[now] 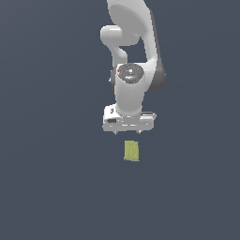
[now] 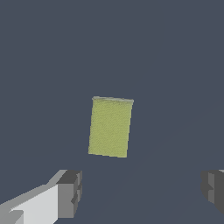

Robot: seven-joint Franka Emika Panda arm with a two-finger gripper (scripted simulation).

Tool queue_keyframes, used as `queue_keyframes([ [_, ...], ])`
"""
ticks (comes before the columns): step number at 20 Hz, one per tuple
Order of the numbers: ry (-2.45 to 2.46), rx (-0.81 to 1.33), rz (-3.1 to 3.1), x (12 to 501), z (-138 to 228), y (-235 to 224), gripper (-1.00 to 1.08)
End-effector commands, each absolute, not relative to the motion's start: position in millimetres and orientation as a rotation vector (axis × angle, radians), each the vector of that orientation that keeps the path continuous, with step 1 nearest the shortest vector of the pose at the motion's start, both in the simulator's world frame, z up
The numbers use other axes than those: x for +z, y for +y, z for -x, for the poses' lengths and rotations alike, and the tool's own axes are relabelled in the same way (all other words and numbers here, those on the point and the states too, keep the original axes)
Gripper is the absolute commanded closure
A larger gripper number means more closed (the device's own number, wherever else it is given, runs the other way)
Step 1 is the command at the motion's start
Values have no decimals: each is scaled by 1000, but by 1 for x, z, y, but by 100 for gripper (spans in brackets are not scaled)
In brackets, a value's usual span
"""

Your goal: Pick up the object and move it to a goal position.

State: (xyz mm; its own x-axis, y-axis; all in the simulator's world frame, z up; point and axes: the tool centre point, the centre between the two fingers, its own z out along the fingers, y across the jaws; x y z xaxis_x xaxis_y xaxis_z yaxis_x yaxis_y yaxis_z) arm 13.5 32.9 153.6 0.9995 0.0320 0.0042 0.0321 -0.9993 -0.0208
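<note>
Surface: plain dark grey-blue, filling both views.
Block (image 1: 131, 151): yellow-green, lying flat just below centre of the exterior view, under the hand (image 1: 126, 133) and apart from it.
Hand: fingers (image 2: 70, 192) spread wide, holding nothing.
Handling: probably light, stiff, matte, not slippery; pinch across the long sides (image 2: 110, 127).
Hidden: goal position unmarked; fingers partly cut off in the wrist view.

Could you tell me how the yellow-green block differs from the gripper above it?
The block is yellow-green, the gripper white with grey fingers. The block is narrower than the gripper. The block lies free on the floor; the gripper hangs open above it, not touching.
</note>
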Motion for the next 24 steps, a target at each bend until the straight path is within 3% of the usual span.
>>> queue_keyframes([
  [1, -38, -4, 3122, 144, -16, 36, -92],
  [13, 52, 0, 3137, 74, -31, 56, -92],
  [24, 66, 2, 3140, 58, -31, 60, -92],
])
